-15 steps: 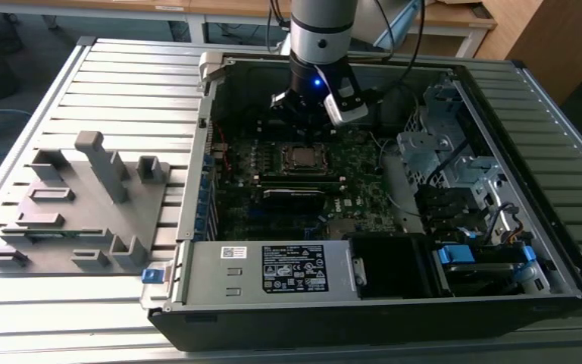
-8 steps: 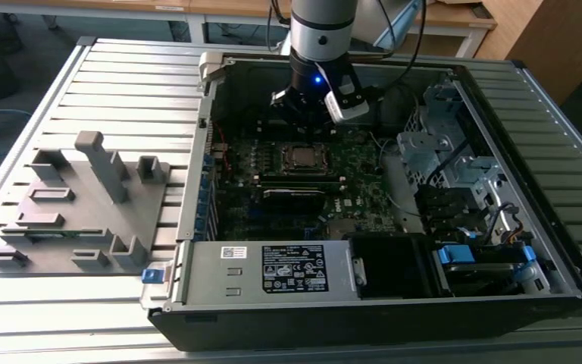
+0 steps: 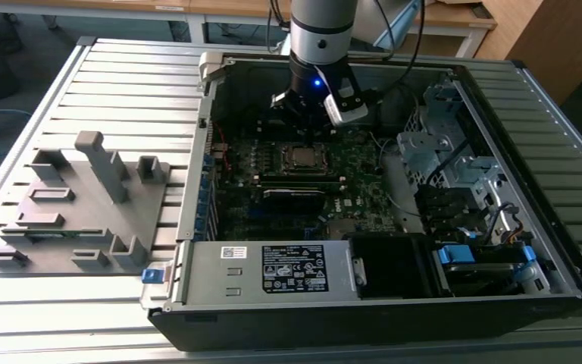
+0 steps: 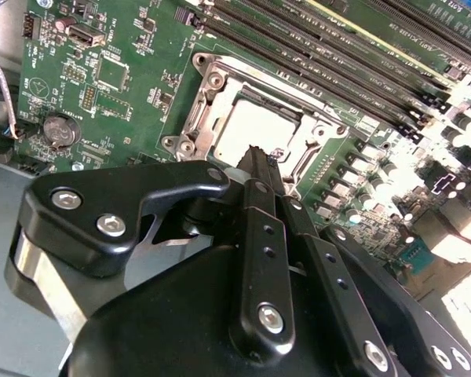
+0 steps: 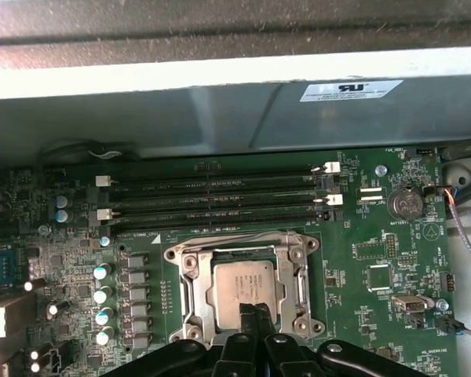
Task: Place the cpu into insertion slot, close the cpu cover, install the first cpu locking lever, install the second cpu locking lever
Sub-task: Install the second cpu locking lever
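Observation:
The cpu (image 5: pixel 242 289) lies flat in the insertion slot, its silver-grey top showing through the window of the cpu cover (image 5: pixel 190 271). The cover lies down over it, hiding the slot. A thin metal lever rod (image 5: pixel 220 230) runs along the cover's side facing the memory sticks. My gripper (image 5: pixel 255 316) hovers just over the cpu's edge, black fingers shut together with nothing between them. In the second wrist view the gripper's tip (image 4: pixel 255 155) points at the cpu (image 4: pixel 255 126) inside its cover (image 4: pixel 208 98). In the exterior view the gripper (image 3: pixel 309 121) hangs above the cpu (image 3: pixel 301 158).
Long black memory sticks (image 5: pixel 212 196) run beside the socket, with the grey case wall (image 5: pixel 220 118) behind them. A coin battery (image 5: pixel 404 204) sits on the board. The power supply (image 3: pixel 270 269) and drive cage (image 3: pixel 442 152) border the motherboard. A grey fixture (image 3: pixel 79 205) stands on the table.

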